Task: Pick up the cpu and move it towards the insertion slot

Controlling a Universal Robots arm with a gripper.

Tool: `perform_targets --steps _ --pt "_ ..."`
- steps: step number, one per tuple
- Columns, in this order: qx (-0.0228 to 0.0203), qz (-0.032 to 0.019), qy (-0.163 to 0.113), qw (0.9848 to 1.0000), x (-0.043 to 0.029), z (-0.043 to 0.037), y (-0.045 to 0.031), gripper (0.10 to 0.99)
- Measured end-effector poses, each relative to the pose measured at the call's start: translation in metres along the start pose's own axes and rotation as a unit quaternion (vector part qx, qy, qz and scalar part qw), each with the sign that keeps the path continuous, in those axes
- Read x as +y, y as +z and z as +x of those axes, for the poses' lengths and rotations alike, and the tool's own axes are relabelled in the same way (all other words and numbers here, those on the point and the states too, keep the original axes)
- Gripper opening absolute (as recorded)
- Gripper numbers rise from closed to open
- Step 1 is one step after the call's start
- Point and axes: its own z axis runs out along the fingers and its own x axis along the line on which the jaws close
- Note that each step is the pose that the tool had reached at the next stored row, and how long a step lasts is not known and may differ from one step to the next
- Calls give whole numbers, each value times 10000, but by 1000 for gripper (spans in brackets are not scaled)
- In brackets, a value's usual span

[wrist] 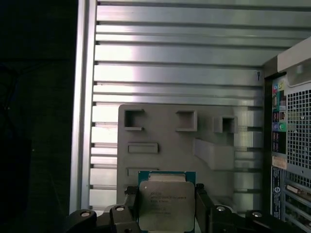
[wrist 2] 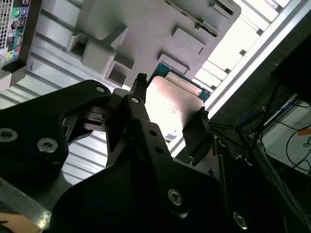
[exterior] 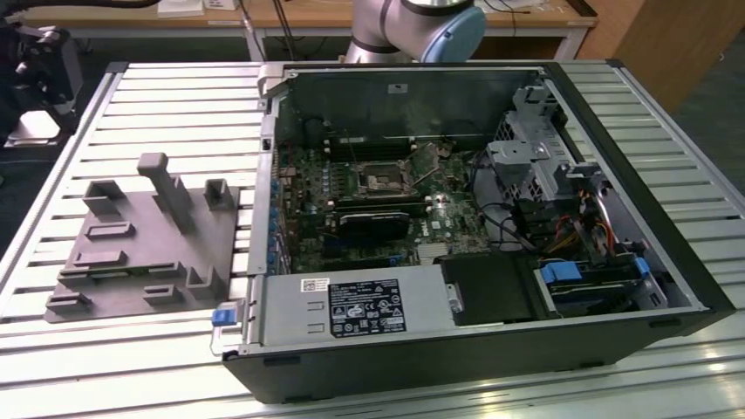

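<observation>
I have the cpu [wrist: 166,206] clamped in the gripper [wrist: 166,198], one black finger [wrist: 130,204] on each side. Its top is silvery metal with a teal-green rim. In the second wrist view glare washes out its surface. It is over the grey fixture [wrist: 165,141], and they do not touch. The insertion slot [exterior: 382,181] sits on the motherboard [exterior: 338,218] inside the open computer case [exterior: 466,358].

cpu [wrist: 166,211]: 1 | insertion slot [exterior: 381,182]: 1 | claw [wrist: 166,200]: 1 | grey fixture [exterior: 128,253]: 1 | computer case [exterior: 466,367]: 1 | arm [exterior: 420,26]: 1
</observation>
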Motion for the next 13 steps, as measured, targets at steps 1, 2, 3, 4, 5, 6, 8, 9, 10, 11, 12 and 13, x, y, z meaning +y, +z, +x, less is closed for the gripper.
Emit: perform_targets --steps 1,2,3,4,5,6,8,9,10,11,12,13 --pt "0 0 2 10000 1 -14 -11 545" --pt "1 0 3 10000 1 -30 -20 545" --pt "2 0 3 10000 1 -49 -27 545" --pt "4 -1 3 10000 1 -68 -31 545" --pt "4 -1 3 10000 1 -86 -34 545" --pt "4 -1 3 10000 1 -102 -35 545" --pt "3 -1 5 10000 1 -133 -39 545" --pt "4 -1 6 10000 1 -139 -46 545" --pt "5 0 9 10000 2 -142 -56 545" --pt "4 -1 10 10000 2 -146 -68 545" --pt "3 -1 12 10000 3 -150 -84 545" --pt "3 -1 14 10000 4 -152 -101 545"
